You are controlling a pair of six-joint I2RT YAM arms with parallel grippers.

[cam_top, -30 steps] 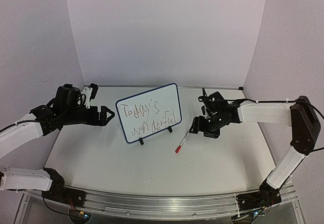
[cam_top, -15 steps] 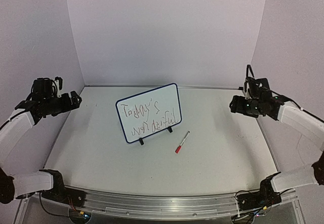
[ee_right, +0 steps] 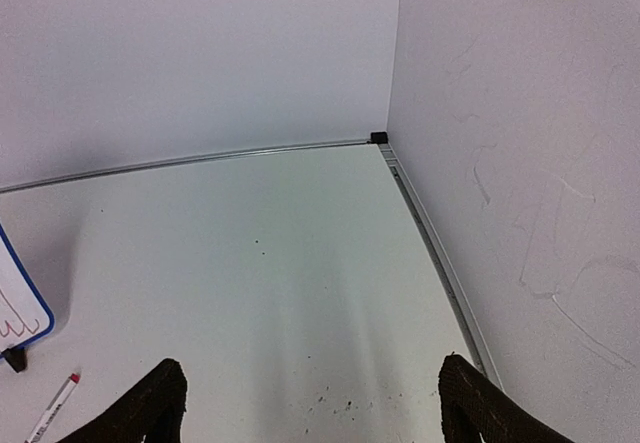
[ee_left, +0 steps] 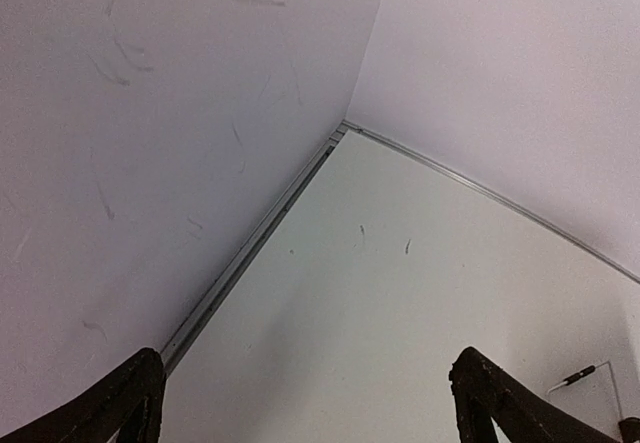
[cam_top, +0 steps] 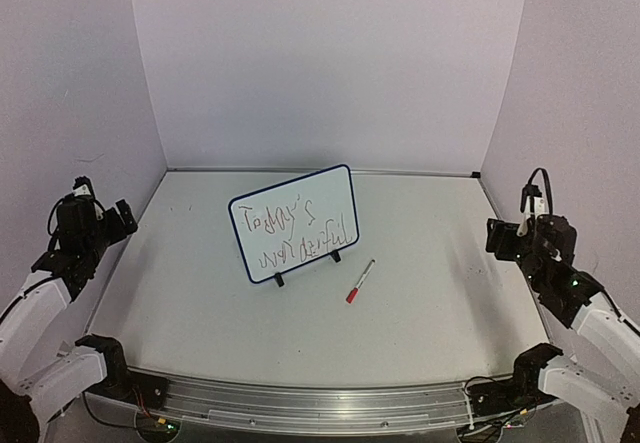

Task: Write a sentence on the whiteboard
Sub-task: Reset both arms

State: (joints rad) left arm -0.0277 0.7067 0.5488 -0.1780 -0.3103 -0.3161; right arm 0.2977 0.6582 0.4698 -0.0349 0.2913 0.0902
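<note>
Board location: the whiteboard (cam_top: pixel 293 225) stands on the table (cam_top: pixel 200 323), just left of centre in the overhead view. It leans back on two small black feet (cam_top: pixel 280 282).
Writing: the sentence (cam_top: pixel 297 235) covers the board face in two rows of thin, shaky reddish strokes, roughly "Today's wonderful".
Marker: the marker (cam_top: pixel 360 281) lies flat on the table to the lower right of the board, apart from it, with its red end toward the lower left. It is too small to tell whether it is capped.
Left pincer: the left gripper (ee_left: pixel 305 403) is spread wide with nothing between its fingers. It sits at the far left of the overhead view, well apart from the board.
Right pincer: the right gripper (ee_right: pixel 310 403) is also spread wide and empty. It sits at the far right, well apart from the board and marker.
Status: judged complete, since the text is on the board and both arms are clear of it.
Risk, smearing: dry-erase ink wipes off a glossy face, so any finger brushing it would blur the strokes.
Risk, tipping: the board is light and its feet are narrow, so a nudge to the top edge would likely topple it.
Risk, rolling: the marker is a slim round barrel on a smooth surface and may roll if knocked.
Materials: the board is a glossy white panel with rounded corners and a thin dark frame. The table is matte white with faint scuffs, and the fingers are dark and rough-edged.
</note>
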